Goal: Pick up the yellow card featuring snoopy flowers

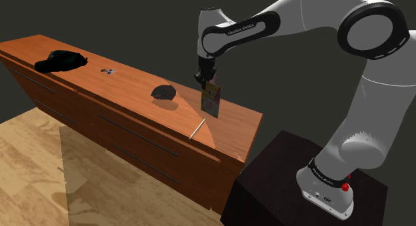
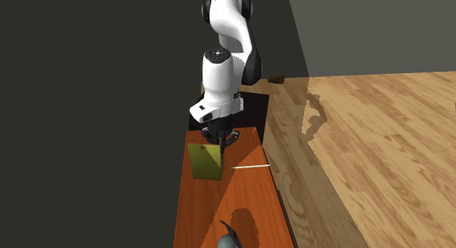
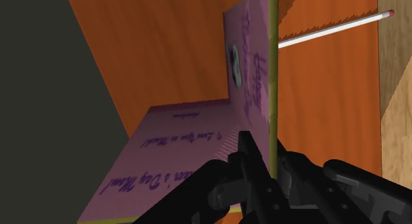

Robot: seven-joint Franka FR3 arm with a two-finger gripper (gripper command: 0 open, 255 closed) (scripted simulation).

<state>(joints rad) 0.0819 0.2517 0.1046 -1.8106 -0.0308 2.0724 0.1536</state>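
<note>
I am watching the gripper (image 1: 205, 80) pinching the top edge of the card (image 1: 211, 101), so the hand is closed on it. The card is hanging straight below the hand, over the end of the dresser (image 1: 133, 91) nearest the stand. Its long side is running close to vertical, in line with the fingers. In the wrist view I am seeing one yellow-edged leaf (image 3: 271, 71) clasped between the fingers, while the other leaf, pink inside with purple writing, is splaying off to one side. From the second exterior view the card's lower edge seems to be just above the wood, though I cannot be certain. A thin white pencil (image 1: 197, 129) is lying on the top just beside it. I am judging that the next pull needs to go straight up along that vertical axis.
</note>
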